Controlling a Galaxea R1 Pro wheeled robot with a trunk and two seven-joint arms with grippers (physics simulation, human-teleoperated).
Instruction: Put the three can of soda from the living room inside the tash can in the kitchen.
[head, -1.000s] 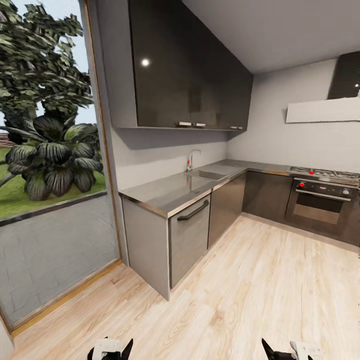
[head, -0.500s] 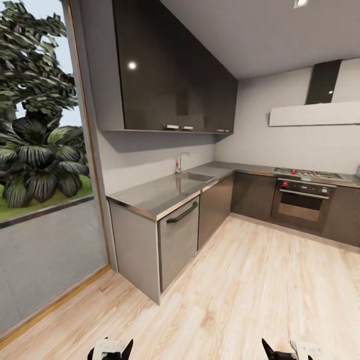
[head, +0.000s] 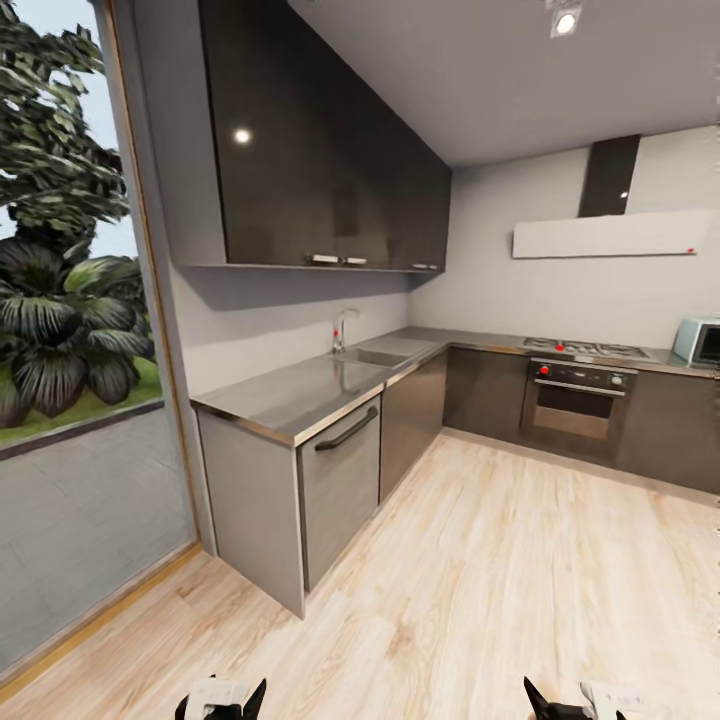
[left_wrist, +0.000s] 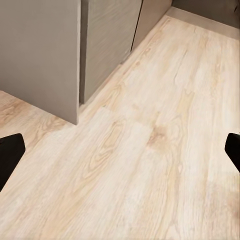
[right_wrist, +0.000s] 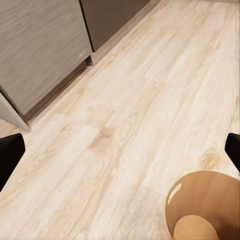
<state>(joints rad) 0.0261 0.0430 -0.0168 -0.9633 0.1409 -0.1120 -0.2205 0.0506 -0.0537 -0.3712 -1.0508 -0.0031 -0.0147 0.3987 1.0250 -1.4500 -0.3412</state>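
Transit through the kitchen (head: 470, 540): your left gripper (left_wrist: 120, 150) and right gripper (right_wrist: 120, 150) are spread and empty, bin (right_wrist: 202, 207) below the right one, so go fetch cans.

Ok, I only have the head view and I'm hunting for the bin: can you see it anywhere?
Observer: Yes. The right wrist view shows the bin standing on the wood floor, below the right gripper.
Operator: Any cans in it?
Observer: None in the part of its coppery inside that I can see; the rest is cut off by the picture's edge.
Operator: Are we carrying a can?
Observer: No. The left gripper and the right gripper are both open, with bare floor between the fingers.
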